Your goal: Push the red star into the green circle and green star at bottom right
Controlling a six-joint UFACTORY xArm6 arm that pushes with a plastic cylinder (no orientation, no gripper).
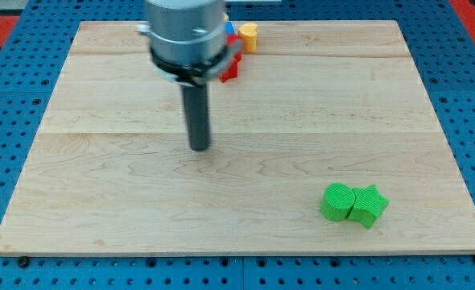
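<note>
Starting nearest the view's bottom, the green circle (336, 201) and green star (369, 205) sit touching each other at about 4 o'clock from the board's centre, circle on the view's left, star on the view's right, near the board's (101, 209) lower edge. My tip (200, 148) rests on bare wood just left of centre, well apart from every block; there is no pincer on this rod, so no open or holding state applies. Farther off, at about 12 o'clock near the top edge, the red star (232, 68) shows only in part behind the arm housing (185, 36), beside a yellow block (248, 35) and a sliver of a blue block (229, 30); the shapes of these two cannot be made out. Risks, as judged: the red star lies beyond the tip, so the tip must pass round to its far side, and a tight path could clip the yellow or blue block and drag it along. The push is long and diagonal toward 4 o'clock; an off-centre contact on the star's points would likely let it spin and slip off the rod. An overrun at the end could split the green pair or drive them toward the near edge, which has little margin. The housing also hides part of the cluster, so contact there cannot be checked from this view. Surface: pale wooden board, smooth, faint plank seams running across. Surround: blue perforated plate on all sides, red areas at the top corners.
</note>
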